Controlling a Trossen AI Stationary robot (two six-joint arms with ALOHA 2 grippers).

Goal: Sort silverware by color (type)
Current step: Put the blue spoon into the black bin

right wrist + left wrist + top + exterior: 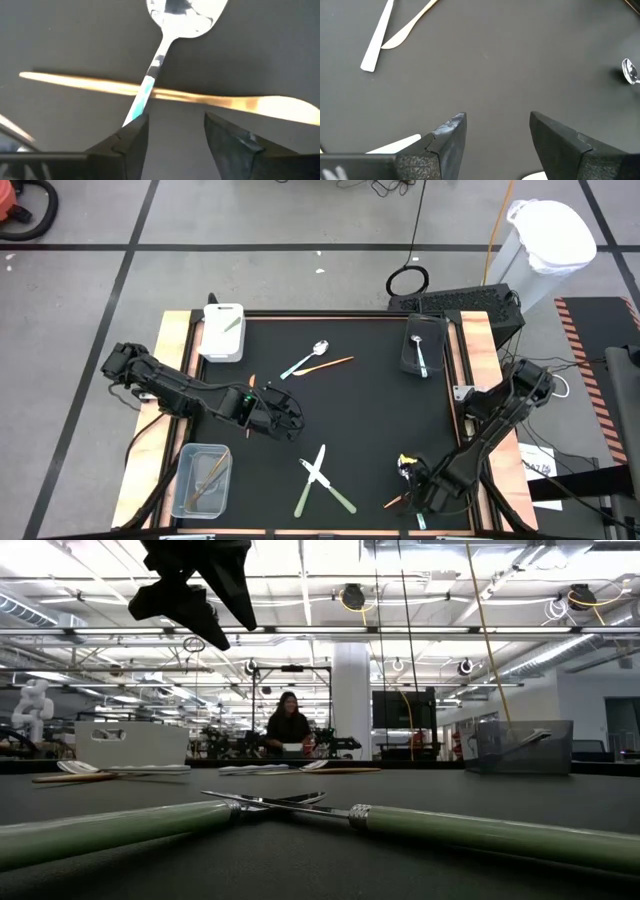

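Note:
My right gripper point(175, 130) hangs open at the table's near right corner point(413, 500), pointing down. Below it a silver spoon with a light-blue handle point(152, 75) lies across a thin orange utensil point(210, 100); the handle's end runs up to one finger. My left gripper point(497, 130) stands open above bare mat left of centre point(285, 418). Two pale-green knives point(320, 478) lie crossed near the front, only one blade's white tip point(377, 37) showing in the left wrist view. Another spoon point(305, 360) and an orange utensil point(332, 364) lie at the far middle. My right gripper's fingers point down, and the end of the spoon's blue handle point(136, 114) reaches the inner edge of one finger point(131, 142). I cannot tell whether they touch. The spoon lies flat on the mat, across the orange utensil.
A white bin point(222, 332) with a green knife stands at the far left. A dark bin point(420, 348) at the far right holds a blue-handled spoon. A clear bin point(200, 478) sits at the near left. Wooden rails point(470, 350) edge the mat.

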